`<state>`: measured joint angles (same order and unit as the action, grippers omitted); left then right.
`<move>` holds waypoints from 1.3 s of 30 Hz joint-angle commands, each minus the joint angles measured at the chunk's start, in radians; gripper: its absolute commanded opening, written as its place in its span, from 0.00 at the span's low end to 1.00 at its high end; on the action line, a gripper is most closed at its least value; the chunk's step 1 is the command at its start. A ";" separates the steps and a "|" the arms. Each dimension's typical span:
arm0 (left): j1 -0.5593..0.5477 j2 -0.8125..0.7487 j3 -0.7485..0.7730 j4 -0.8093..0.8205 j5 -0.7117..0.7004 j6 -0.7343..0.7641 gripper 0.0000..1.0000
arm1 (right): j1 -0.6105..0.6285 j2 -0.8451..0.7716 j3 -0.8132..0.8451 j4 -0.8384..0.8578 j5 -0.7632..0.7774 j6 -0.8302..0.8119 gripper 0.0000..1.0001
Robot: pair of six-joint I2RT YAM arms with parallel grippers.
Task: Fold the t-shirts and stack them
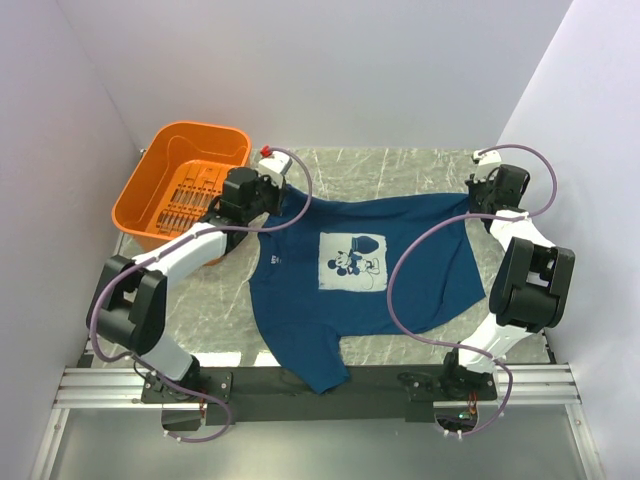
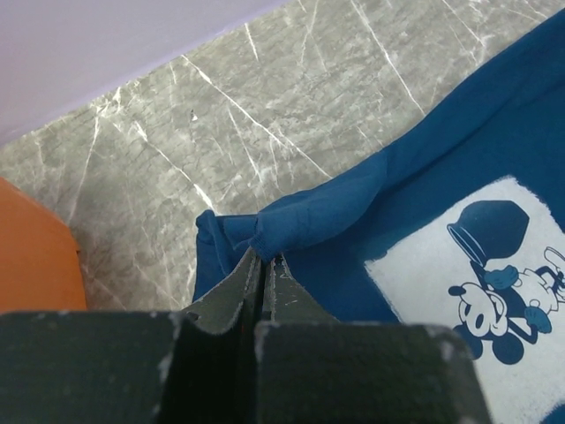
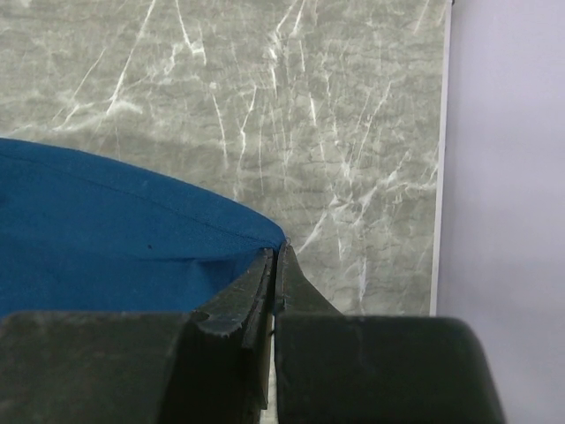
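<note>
While the marbled table bears the navy t-shirt spread print-up, the left gripper and right gripper, each clamped tight on its far edge, seem mid-flattening, so folding next demands matched travel.

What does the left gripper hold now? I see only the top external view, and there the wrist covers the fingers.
Observer: In the left wrist view, the left gripper is shut on a bunched fold of the navy t-shirt.
Operator: And how does the right one grip?
Observer: In the right wrist view, the right gripper is shut too. It pinches only the very edge of the cloth at its fingertips, with the bare marble tabletop beyond.
</note>
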<state>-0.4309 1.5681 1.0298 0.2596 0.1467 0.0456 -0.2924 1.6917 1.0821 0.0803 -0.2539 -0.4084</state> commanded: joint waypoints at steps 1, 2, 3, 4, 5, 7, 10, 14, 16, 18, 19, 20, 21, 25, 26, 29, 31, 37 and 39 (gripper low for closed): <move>-0.003 -0.062 -0.013 0.014 0.031 0.013 0.00 | -0.007 -0.013 0.016 0.013 0.018 -0.001 0.00; -0.003 -0.066 -0.017 0.012 0.033 0.011 0.00 | -0.008 -0.013 0.015 0.012 0.019 -0.001 0.00; -0.005 -0.071 -0.026 0.010 0.033 0.010 0.00 | -0.008 -0.013 0.012 0.015 0.027 -0.001 0.00; -0.006 -0.083 -0.031 0.010 0.031 0.010 0.00 | -0.008 -0.010 0.010 0.016 0.030 -0.001 0.00; -0.009 -0.091 -0.037 0.010 0.031 0.008 0.00 | -0.008 -0.009 0.012 0.016 0.034 0.002 0.00; -0.015 -0.117 -0.054 0.006 0.024 0.008 0.00 | -0.008 0.000 0.016 0.016 0.045 0.005 0.00; -0.025 -0.152 -0.074 0.000 0.019 0.010 0.00 | -0.008 0.013 0.030 0.007 0.051 0.011 0.00; -0.045 -0.171 -0.088 -0.016 0.001 0.013 0.00 | -0.008 0.020 0.041 -0.005 0.048 0.017 0.00; -0.054 -0.172 -0.093 -0.023 -0.004 0.013 0.00 | -0.008 0.022 0.047 -0.011 0.042 0.020 0.01; -0.058 -0.174 -0.096 -0.029 -0.013 0.011 0.00 | -0.008 0.022 0.047 -0.017 0.039 0.017 0.01; -0.063 -0.174 -0.097 -0.031 -0.016 0.013 0.01 | -0.007 0.020 0.045 -0.017 0.039 0.016 0.01; -0.069 -0.174 -0.100 -0.036 -0.021 0.013 0.00 | -0.008 0.020 0.042 -0.016 0.038 0.013 0.01; -0.072 -0.174 -0.102 -0.037 -0.030 0.014 0.00 | -0.008 0.019 0.038 -0.014 0.038 0.011 0.00; -0.088 -0.177 -0.103 -0.049 -0.055 0.020 0.00 | -0.008 0.019 0.032 -0.016 0.042 -0.001 0.01; -0.091 -0.177 -0.103 -0.051 -0.059 0.022 0.01 | -0.008 0.019 0.032 -0.017 0.044 -0.003 0.01; -0.097 -0.181 -0.106 -0.060 -0.068 0.020 0.00 | -0.008 0.019 0.030 -0.016 0.051 -0.006 0.01; -0.100 -0.189 -0.108 -0.065 -0.073 0.019 0.00 | -0.010 0.022 0.033 -0.019 0.056 -0.013 0.01; -0.111 -0.214 -0.112 -0.086 -0.082 0.013 0.00 | -0.010 0.020 0.027 -0.031 0.048 -0.039 0.03; -0.112 -0.220 -0.116 -0.092 -0.088 0.013 0.00 | -0.010 0.014 0.013 -0.027 0.050 -0.044 0.03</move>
<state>-0.5354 1.3991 0.9195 0.1646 0.0769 0.0456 -0.2928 1.7058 1.0828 0.0387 -0.2161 -0.4297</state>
